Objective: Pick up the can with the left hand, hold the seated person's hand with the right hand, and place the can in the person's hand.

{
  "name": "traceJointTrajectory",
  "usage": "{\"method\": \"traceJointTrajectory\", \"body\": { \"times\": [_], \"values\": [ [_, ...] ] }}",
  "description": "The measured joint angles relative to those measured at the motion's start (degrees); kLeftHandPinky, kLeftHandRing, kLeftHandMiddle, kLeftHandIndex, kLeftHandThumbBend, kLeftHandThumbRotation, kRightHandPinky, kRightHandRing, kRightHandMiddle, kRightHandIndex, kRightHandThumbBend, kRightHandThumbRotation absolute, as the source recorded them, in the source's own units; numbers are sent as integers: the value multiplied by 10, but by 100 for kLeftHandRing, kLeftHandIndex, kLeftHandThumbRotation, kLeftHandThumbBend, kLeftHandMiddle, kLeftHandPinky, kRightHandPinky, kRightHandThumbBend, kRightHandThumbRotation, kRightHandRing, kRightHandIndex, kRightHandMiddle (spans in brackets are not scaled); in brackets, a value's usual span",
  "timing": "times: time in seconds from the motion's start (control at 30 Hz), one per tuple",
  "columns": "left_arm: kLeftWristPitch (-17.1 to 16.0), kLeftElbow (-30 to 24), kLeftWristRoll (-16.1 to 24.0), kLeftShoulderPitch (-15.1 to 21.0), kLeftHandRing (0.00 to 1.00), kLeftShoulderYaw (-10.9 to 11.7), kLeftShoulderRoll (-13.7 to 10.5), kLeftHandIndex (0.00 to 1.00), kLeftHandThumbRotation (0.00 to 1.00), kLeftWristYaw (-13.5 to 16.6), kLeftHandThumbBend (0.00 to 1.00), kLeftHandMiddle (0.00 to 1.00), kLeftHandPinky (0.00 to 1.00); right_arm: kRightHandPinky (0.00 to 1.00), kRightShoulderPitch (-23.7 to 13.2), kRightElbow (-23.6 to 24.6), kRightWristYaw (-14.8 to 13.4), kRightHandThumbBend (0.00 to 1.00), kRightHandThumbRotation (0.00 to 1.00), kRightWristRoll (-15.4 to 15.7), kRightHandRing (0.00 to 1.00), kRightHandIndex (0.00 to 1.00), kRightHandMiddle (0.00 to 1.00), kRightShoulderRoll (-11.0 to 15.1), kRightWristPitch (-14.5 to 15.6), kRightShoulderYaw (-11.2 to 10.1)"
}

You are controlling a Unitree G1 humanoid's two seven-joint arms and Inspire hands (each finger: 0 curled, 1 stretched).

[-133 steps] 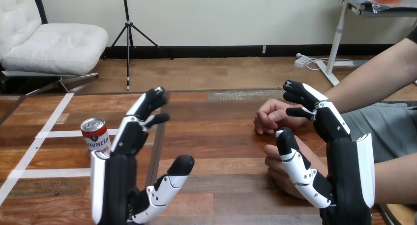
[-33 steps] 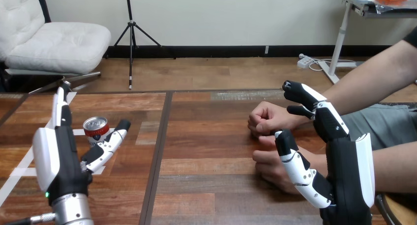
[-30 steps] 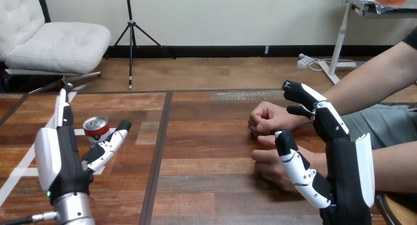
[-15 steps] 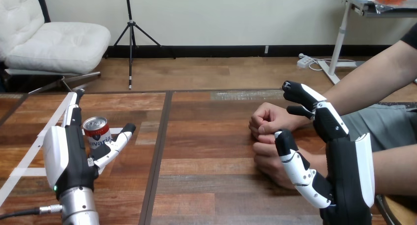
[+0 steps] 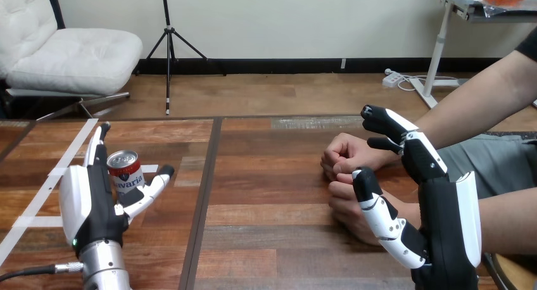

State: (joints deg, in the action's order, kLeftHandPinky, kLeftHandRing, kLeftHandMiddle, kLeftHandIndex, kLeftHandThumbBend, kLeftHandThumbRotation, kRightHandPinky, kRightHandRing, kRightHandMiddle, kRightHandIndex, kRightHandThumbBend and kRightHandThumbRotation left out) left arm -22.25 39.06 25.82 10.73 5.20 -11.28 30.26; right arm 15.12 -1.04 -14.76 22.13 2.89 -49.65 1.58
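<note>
The can (image 5: 124, 172) is standing upright on the table (image 5: 272, 198) between the spread fingers and thumb of the left hand (image 5: 95, 198), which is gripping nothing; the right hand (image 5: 437, 208) is hovering open beside the person's hands (image 5: 345, 156)

shiny metal can (image 5: 125, 171), glossy wooden table (image 5: 272, 176)

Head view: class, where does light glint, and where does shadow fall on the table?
In the head view, the can glints brightly on its silver top; in the same view, a dark shadow lies on the table under the person's nearer hand.
</note>
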Motion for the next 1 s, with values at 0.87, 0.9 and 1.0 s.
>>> {"method": "traceJointTrajectory", "body": {
  "times": [0.87,0.9,1.0],
  "values": [
    [5,83,-1,33,90,-13,-22,93,27,30,78,94,79,70,0,-1,0,43,60,0,78,79,81,0,-2,0],
    [7,84,-1,35,90,-14,-22,93,27,32,78,94,79,70,0,-1,0,43,60,0,78,79,81,0,-2,0],
    [8,87,-1,38,90,-18,-24,93,27,39,78,94,79,70,0,-1,0,43,60,1,78,79,81,0,-4,0]
  ]
}}
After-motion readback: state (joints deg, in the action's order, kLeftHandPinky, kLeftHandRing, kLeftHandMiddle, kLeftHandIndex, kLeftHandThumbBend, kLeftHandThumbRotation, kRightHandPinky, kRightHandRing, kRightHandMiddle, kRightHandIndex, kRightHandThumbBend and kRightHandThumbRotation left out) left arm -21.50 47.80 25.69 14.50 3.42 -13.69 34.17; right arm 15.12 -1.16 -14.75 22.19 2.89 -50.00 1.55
